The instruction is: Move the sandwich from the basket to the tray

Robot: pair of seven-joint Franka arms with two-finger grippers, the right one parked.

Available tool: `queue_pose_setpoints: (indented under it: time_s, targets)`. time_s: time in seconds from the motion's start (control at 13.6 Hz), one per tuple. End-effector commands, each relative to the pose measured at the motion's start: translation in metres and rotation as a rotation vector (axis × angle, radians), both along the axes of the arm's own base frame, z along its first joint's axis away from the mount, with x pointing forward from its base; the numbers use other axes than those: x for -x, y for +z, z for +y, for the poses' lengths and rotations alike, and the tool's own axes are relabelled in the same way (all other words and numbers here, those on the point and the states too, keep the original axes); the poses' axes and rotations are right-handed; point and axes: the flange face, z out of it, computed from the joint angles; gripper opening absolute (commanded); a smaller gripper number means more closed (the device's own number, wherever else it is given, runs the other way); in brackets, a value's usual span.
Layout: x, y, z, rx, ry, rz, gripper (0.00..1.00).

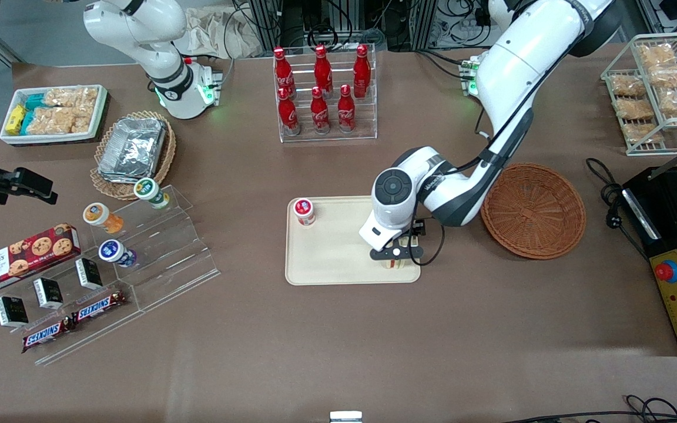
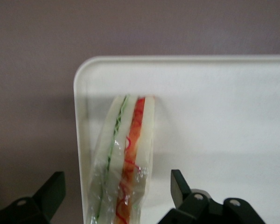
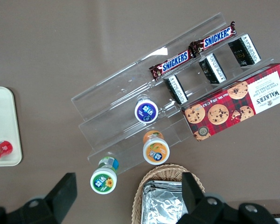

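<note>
The sandwich (image 2: pixel 126 158), wrapped in clear film with a green and an orange-red layer, stands on edge on the beige tray (image 2: pixel 214 116) close to one rounded corner. My left gripper (image 2: pixel 116 184) is open, with one black finger (image 2: pixel 179 184) on each side of the sandwich and a gap to it on both sides. In the front view the gripper (image 1: pixel 395 257) sits low over the tray (image 1: pixel 327 252) at its corner nearest the front camera, and only a bit of the sandwich (image 1: pixel 394 265) shows under it. The reddish-brown basket (image 1: pixel 533 210) beside the tray is empty.
A red-lidded cup (image 1: pixel 304 211) stands on the tray's corner farthest from the gripper. A rack of cola bottles (image 1: pixel 322 88) stands farther back. A tan basket of foil containers (image 1: pixel 134 150) and acrylic snack steps (image 1: pixel 156 247) lie toward the parked arm's end.
</note>
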Motion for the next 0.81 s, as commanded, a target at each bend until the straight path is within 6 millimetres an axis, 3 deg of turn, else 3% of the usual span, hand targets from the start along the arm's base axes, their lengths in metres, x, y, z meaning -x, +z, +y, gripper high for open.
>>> queue_pose_setpoints:
  time_s: [0.0,0.07,0.37,0.59,0.74]
  targets:
    - [-0.013,0.056,0.005,0.036,0.073,-0.028,1.0]
    - [-0.012,0.082,0.01,0.034,0.09,-0.035,1.0]
    - [-0.014,0.186,0.064,0.038,0.208,-0.038,1.0]
    - [-0.016,0.246,0.107,0.083,0.305,-0.068,1.0]
    - [-0.013,0.271,0.144,0.066,0.232,-0.051,1.0]
